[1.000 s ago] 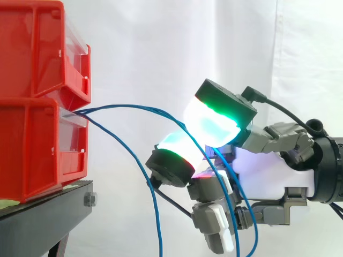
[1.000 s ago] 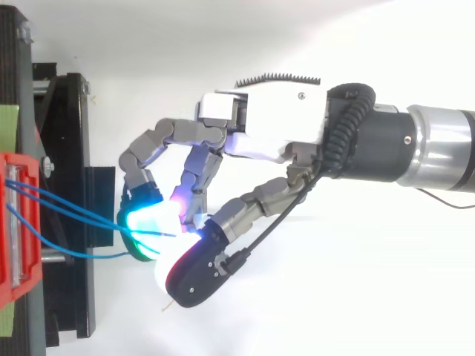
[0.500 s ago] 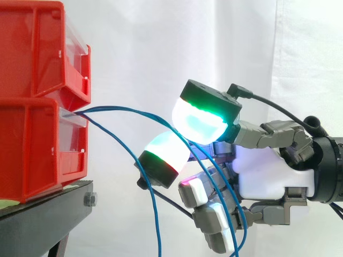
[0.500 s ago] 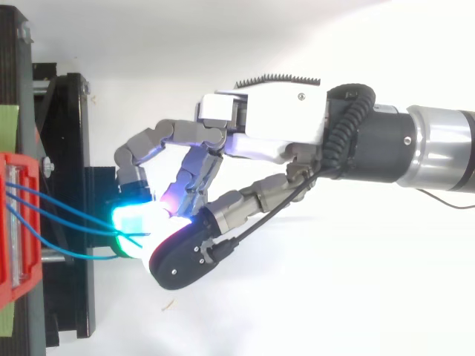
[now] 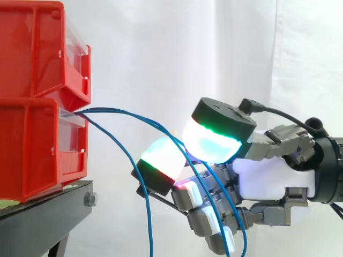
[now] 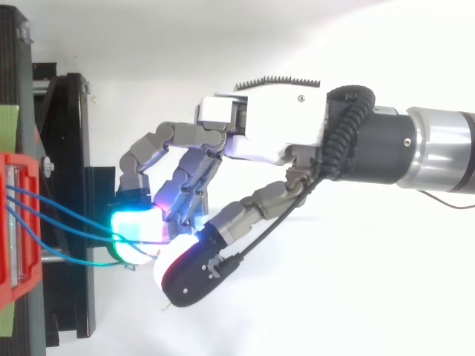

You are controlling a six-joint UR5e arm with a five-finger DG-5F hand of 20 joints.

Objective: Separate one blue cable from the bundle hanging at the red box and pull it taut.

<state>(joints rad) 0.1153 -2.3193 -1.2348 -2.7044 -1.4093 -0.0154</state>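
Closest to the side camera is my hand (image 5: pixel 262 171), coming in from the right edge, and it's curled in tight. The big thumb pad (image 5: pixel 211 143) sits over a finger pad (image 5: pixel 161 159), and the blue cables (image 5: pixel 134 113) run right into the seam between them. From above, the strands end at that same glowing meeting point at centre-left of the frame, so I read this as a pinch on them. How many strands I've caught I can't tell, though it looks like more than one. The pinch sits out from the box because that's where the arc of the cables hangs free, with air on every side to get pads around it.

Past the pads, the cables sag down in front of my lower fingers (image 5: pixel 211 231) toward the bottom edge, so nothing is taut yet. One loose strand (image 5: pixel 149 225) drops away on its own at lower centre, apart from my pads.

Further left, the cables leave the front lip of the lower red box (image 5: pixel 37 144), which sits on the black stand (image 5: pixel 48 206). That lip is the edge to mind. A pull should run straight away from it, toward the right of the frame, where there's open room in front of the white curtain (image 5: pixel 161 53). The stand's corner at lower left is well apart from my hand.
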